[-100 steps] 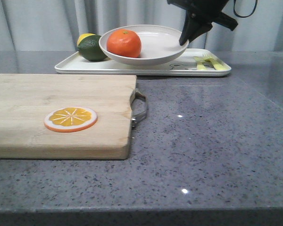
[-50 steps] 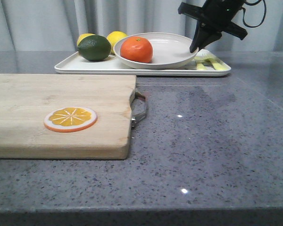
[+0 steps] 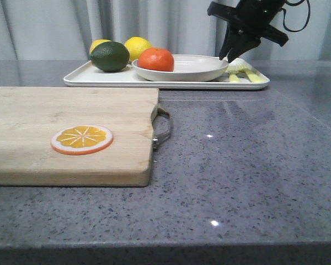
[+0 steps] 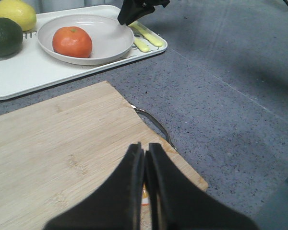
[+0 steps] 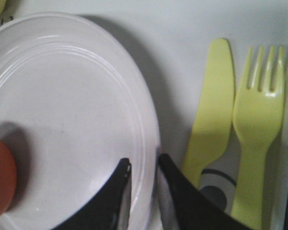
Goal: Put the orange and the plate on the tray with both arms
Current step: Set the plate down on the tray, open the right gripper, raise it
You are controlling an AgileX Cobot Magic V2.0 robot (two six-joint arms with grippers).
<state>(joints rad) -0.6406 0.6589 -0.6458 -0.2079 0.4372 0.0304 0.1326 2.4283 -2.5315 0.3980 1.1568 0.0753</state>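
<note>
The orange (image 3: 156, 59) lies in the off-white plate (image 3: 193, 67), which rests flat on the white tray (image 3: 99, 80) at the back of the table. My right gripper (image 3: 226, 55) reaches down to the plate's right rim. In the right wrist view its fingers (image 5: 122, 182) straddle the rim of the plate (image 5: 72, 105), one inside and one outside, opening to let it go. My left gripper (image 4: 144, 146) is shut with nothing in it, hovering over the wooden cutting board (image 4: 62, 143). From there the orange (image 4: 72, 41) and the plate (image 4: 105, 33) show far off.
A green lime (image 3: 110, 56) and two lemons (image 3: 138, 45) sit on the tray's left part. A yellow plastic knife (image 5: 211, 110) and fork (image 5: 259, 124) lie on its right end, close to the right gripper. An orange slice disc (image 3: 82, 139) lies on the cutting board (image 3: 66, 132).
The plate with the orange has come down from a raised, tilted hold to lie flat on the tray. My right gripper descended with it and shifted slightly right.
</note>
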